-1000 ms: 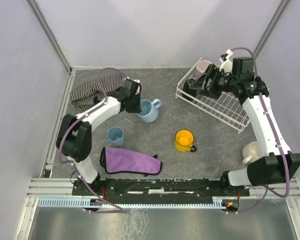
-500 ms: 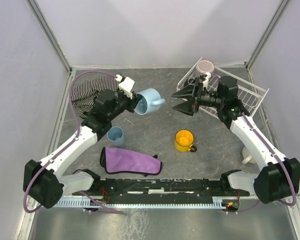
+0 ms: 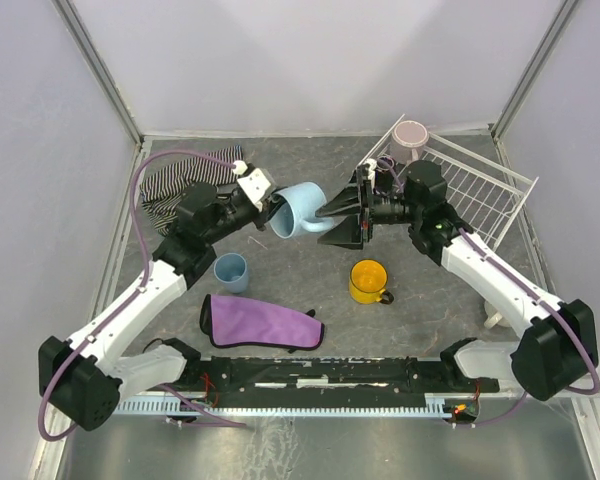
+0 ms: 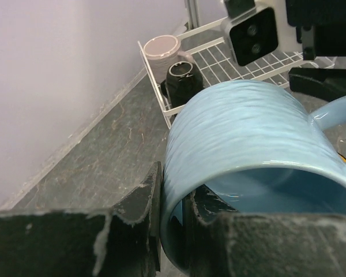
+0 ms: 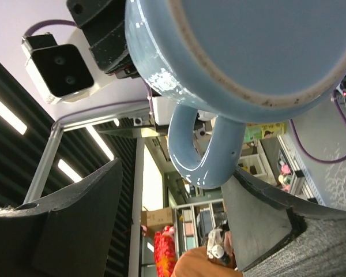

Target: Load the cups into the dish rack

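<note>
Since the earlier frames, both arms are converging above the middle of the desk (image 3: pixel 420 300): the right arm is swinging away from the dish rack (image 3: pixel 485 195) while the left arm is lifting the light blue mug (image 3: pixel 298 210) clear of the surface. The left pincer (image 3: pixel 272 208) is clamping the mug's rim, one finger (image 4: pixel 132 213) outside the wall and one inside, and is holding the mug tilted on its side in mid-air. The right pincer (image 3: pixel 334 222) is standing wide apart, its jaws flanking the handle (image 5: pixel 205 150) and facing the mug's base without yet touching.

The step appears to be a handover toward the rack, where a pink cup (image 3: pixel 411 135) and a black cup (image 4: pixel 181 81) are already sitting. To do it well, the right pincer should be closing on the mug's body or handle squarely before the left one is letting go; a release too early would be dropping the mug onto the desk. The yellow mug (image 3: pixel 368 280), dusty-blue cup (image 3: pixel 230 271) and cream mug (image 3: pixel 500 305) are waiting on the desk.
</note>
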